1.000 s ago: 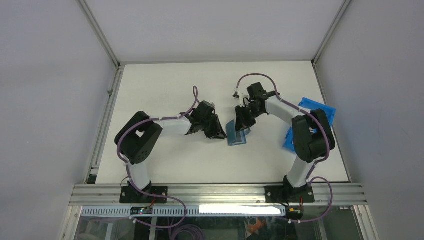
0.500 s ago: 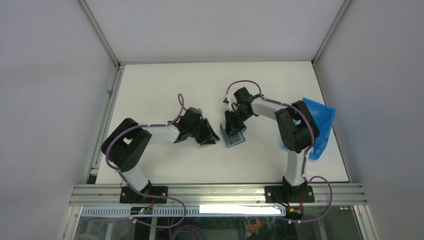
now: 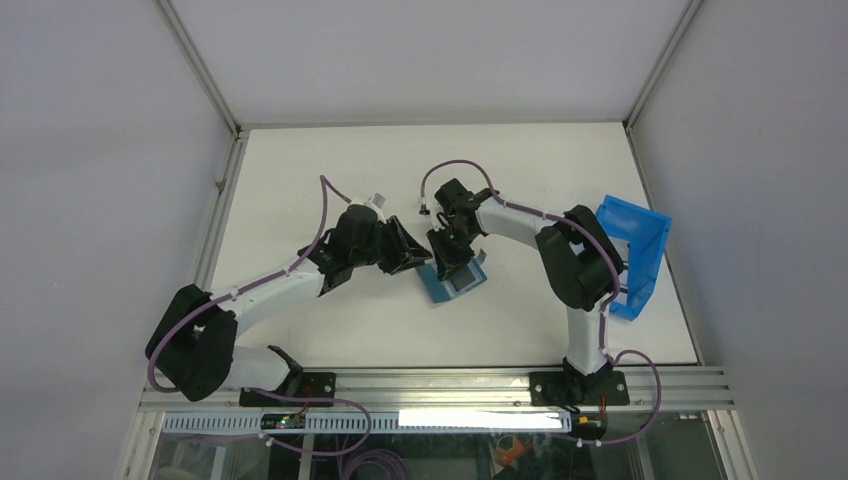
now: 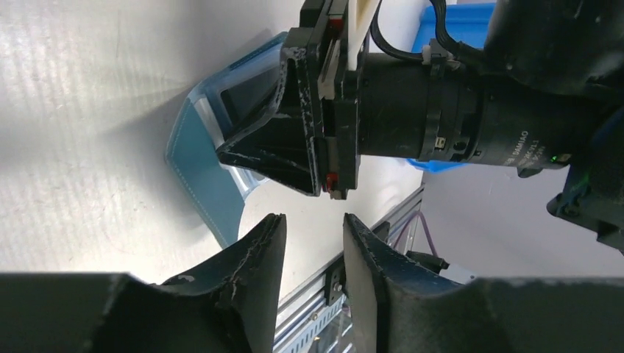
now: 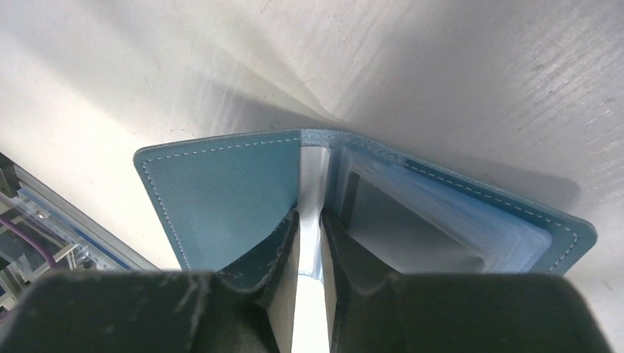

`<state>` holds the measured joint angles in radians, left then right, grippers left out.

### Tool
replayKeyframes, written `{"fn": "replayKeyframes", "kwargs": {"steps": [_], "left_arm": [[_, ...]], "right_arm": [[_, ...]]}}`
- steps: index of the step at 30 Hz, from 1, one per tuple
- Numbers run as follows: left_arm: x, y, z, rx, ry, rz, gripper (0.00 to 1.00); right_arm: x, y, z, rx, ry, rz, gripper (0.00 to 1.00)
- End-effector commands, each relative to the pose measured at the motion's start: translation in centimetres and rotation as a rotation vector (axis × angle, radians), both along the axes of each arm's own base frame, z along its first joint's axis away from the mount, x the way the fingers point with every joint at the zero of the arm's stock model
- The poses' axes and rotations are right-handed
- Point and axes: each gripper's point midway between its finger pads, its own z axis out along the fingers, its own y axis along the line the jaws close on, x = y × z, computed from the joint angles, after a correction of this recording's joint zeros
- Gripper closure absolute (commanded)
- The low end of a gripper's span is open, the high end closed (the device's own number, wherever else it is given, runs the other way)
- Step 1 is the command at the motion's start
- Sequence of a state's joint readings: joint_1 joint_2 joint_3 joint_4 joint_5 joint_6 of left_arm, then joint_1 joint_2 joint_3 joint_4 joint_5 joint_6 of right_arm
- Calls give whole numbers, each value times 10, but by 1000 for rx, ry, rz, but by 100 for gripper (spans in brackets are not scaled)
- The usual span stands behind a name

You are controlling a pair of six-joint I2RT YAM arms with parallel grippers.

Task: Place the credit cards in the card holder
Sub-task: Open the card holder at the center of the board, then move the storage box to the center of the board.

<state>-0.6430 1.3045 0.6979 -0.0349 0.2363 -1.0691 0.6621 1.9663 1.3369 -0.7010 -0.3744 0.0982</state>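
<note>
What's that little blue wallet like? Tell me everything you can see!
The card holder is teal-blue, leathery-looking, with pale stitching round its edge. It sits open on the white table, one flap plain, the other holding clear pockets. A pale strip runs along its fold, at the fingers of the right gripper; whether it's a card or part of the holder, I can't tell.

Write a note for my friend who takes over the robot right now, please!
Left gripper: open, empty, beside the card holder.
Right gripper: fingers nearly together in the holder's fold, at a pale strip, card or part of the holder unclear; grip unclear.
The holder stands half open on the table; no loose cards in view.
Done: no card surely seated. Left: find the cards, then seat them.
</note>
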Motion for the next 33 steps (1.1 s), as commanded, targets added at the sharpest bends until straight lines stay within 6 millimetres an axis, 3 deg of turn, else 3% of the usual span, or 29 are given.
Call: {"fn": "replayKeyframes", "kwargs": {"steps": [1,8,13,17,20,23,29,33], "left_arm": [[8,-23,7,-18,-13,-41,67],[6,-35,-59,87,110,-101,71],[-6,-19,-95,209,199,-103,72],[-17,-8,-122,263,257,-107,72],[-19,-9,-126,259,265,-113,72],[-17,-9,-124,261,259,-115,72],[-12,-14,-119,252,255,-119,72],[-11,-15,-112,242,245,-118,72]], "right_arm": [[11,-4,-7,-45,-53,31,79],[11,-5,9,0,-56,57,79],[18,-18,35,85,-74,85,79],[10,-33,35,71,-74,133,78],[-1,-32,46,165,-30,166,76],[8,-39,57,192,-56,130,71],[22,-70,20,9,-36,69,70],[28,-76,17,-33,-59,60,72]]}}
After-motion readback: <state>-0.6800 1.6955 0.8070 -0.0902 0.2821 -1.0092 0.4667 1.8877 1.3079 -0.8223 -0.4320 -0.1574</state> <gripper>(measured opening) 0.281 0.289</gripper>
